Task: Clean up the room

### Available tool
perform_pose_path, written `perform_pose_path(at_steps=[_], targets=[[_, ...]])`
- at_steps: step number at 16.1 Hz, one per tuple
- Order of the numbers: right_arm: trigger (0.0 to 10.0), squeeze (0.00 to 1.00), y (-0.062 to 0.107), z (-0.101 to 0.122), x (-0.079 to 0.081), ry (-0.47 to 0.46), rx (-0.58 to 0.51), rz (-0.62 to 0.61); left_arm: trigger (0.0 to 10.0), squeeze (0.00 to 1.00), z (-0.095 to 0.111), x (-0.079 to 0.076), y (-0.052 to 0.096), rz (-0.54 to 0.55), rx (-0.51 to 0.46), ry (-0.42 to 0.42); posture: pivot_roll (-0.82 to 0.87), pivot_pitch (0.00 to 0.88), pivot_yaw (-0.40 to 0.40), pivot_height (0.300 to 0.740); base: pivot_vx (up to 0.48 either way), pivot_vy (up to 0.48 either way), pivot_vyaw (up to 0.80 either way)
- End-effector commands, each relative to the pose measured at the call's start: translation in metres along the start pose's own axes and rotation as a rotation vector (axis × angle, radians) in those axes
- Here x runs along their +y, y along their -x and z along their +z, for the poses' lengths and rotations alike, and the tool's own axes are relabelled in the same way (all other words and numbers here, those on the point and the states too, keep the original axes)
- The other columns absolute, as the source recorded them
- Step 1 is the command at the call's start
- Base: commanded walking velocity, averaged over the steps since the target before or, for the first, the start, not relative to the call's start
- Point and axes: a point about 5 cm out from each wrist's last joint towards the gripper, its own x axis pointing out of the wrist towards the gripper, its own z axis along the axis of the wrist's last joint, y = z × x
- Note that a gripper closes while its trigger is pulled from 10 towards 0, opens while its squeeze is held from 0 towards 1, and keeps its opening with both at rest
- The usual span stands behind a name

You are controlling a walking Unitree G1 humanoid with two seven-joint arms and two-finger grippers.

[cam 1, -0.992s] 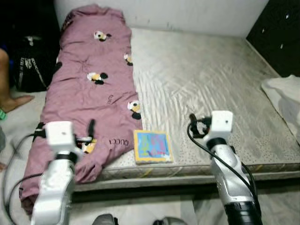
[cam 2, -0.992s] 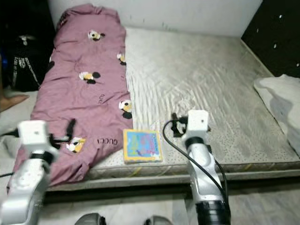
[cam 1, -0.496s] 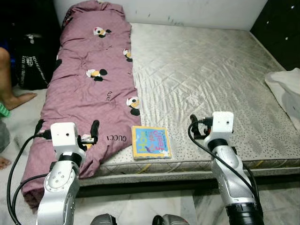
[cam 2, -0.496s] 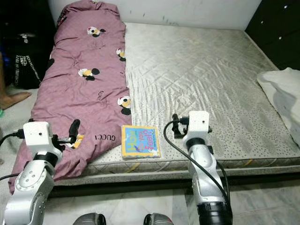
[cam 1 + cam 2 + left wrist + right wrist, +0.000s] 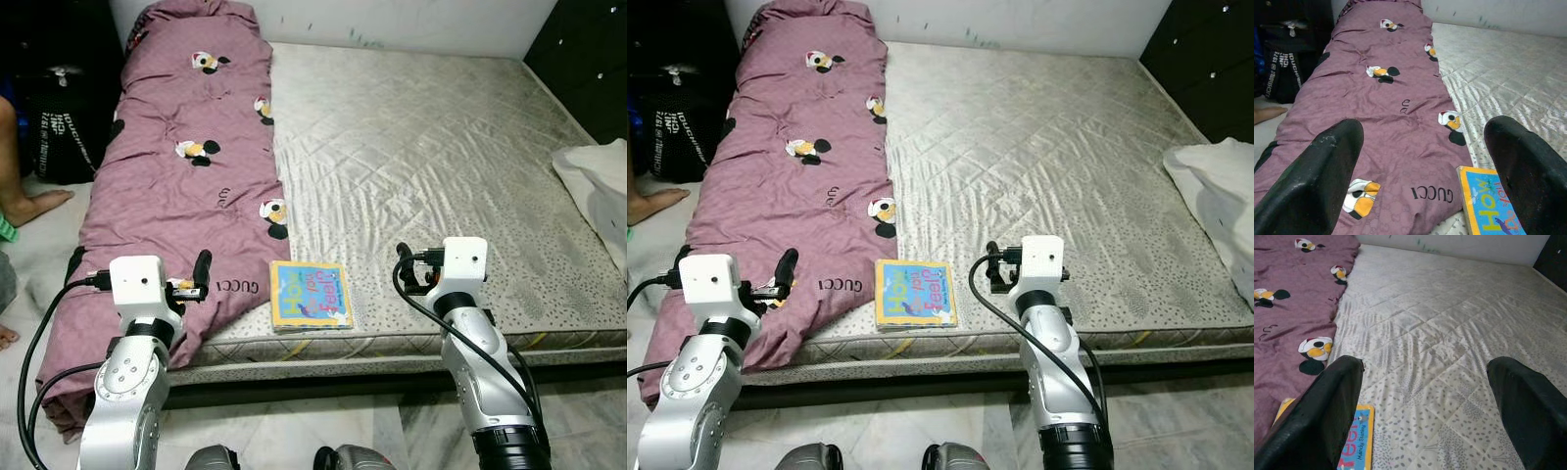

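Item one, your likeliest target: a children's picture book [image 5: 312, 295], blue cover with a yellow border, lying flat and face-up on the mattress [image 5: 441, 157], close to its near edge. It sits loose there, so treat it as clutter to be lifted off.

Just beside the book, toward the robot's left: a mauve quilt [image 5: 186, 166] printed with cartoon mice and lettering, laid lengthwise from the wall [image 5: 392, 20] to the near edge, its lower end spilling over the side of the mattress. Its hem lies against or just short of the book's edge; you cannot tell which. It reads as bedding, probably to be straightened rather than removed.

Well apart from the book, at the mattress's right-hand side: a white pillow or bundled cloth [image 5: 598, 181], partly cut off.

Beyond the quilt, on the floor: a black bag [image 5: 64, 127] and a person's bare foot [image 5: 34, 206].

Left claw [image 5: 1422, 161]: fingers spread wide, empty, held well above the quilt's lower end, the book's corner near one finger.

Right claw [image 5: 1422, 396]: fingers spread wide, empty, over bare mattress just beside the book on the side away from the quilt.

Both arms flank the book, a sensible stance for a pickup.
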Motion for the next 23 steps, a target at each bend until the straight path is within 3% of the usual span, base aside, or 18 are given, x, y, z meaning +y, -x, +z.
perform_pose_path(at_steps=[1, 11, 21, 23], targets=[[10.0, 0.0, 0.0009, 0.0046, -0.0024, -0.005, -0.016, -0.006, 10.0, 0.0, 0.003, -0.0024, 0.0027, -0.022, -0.016, 0.007, 0.02, 0.124, -0.105, 0.74, 0.0, 0.0, 0.0], [10.0, 0.0, -0.0001, 0.0045, -0.004, 0.005, -0.012, -0.005, 10.0, 0.0, 0.0026, -0.0035, 0.0036, -0.029, -0.014, 0.012, 0.02, 0.126, -0.108, 0.74, 0.256, 0.0, 0.0], [10.0, 0.0, 0.0017, 0.0016, -0.0065, 0.011, 0.001, -0.016, 10.0, 0.0, -0.0019, -0.0044, 0.0048, -0.021, 0.022, 0.008, 0.02, 0.135, -0.104, 0.74, 0.0, 0.0, 0.0], [10.0, 0.0, 0.0022, 0.0012, -0.0062, 0.01, 0.004, -0.014, 10.0, 0.0, -0.0023, -0.0043, 0.0052, -0.023, 0.026, 0.006, 0.02, 0.137, -0.103, 0.712, 0.0, 0.0, 0.0]])
